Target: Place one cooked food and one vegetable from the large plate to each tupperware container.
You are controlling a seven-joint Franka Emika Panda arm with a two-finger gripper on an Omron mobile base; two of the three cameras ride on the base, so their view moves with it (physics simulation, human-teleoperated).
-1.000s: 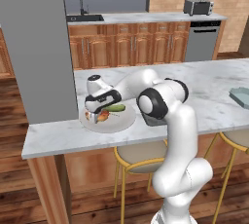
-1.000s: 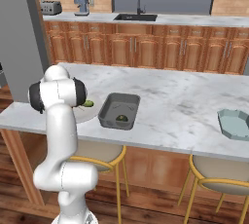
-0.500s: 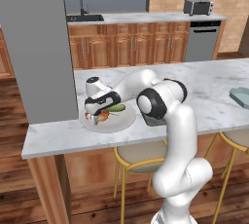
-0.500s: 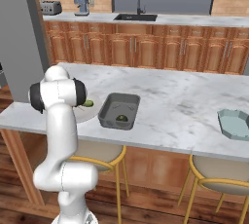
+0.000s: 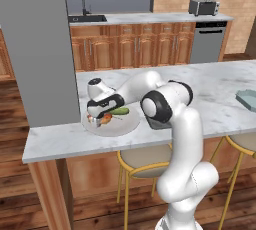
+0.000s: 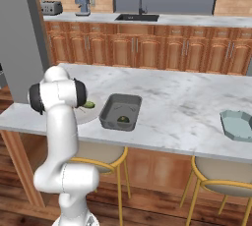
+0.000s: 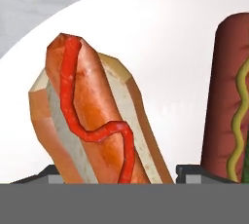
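**Gripper low over the hot dog on the large plate**

The large plate (image 5: 125,125) sits near the counter's front edge, with bare marble stretching right toward the dark grey container (image 6: 121,112). The gripper (image 5: 98,119) straddles a ketchup-striped hot dog (image 7: 95,116) (a second, mustard-topped sausage (image 7: 228,96) lies beside it); jaws apart, contact unclear. The pale blue-grey container (image 6: 238,126) stands far right.

over the last second the gripper (image 5: 98,118) has sunk a little lower onto the left part of the large plate (image 5: 112,128), and the arm's forearm has dipped with it. its fingers (image 7: 44,175) have drawn inward from full spread and now stand on either side of the ketchup hot dog (image 7: 90,116), whose bun runs down between them in the hand view.
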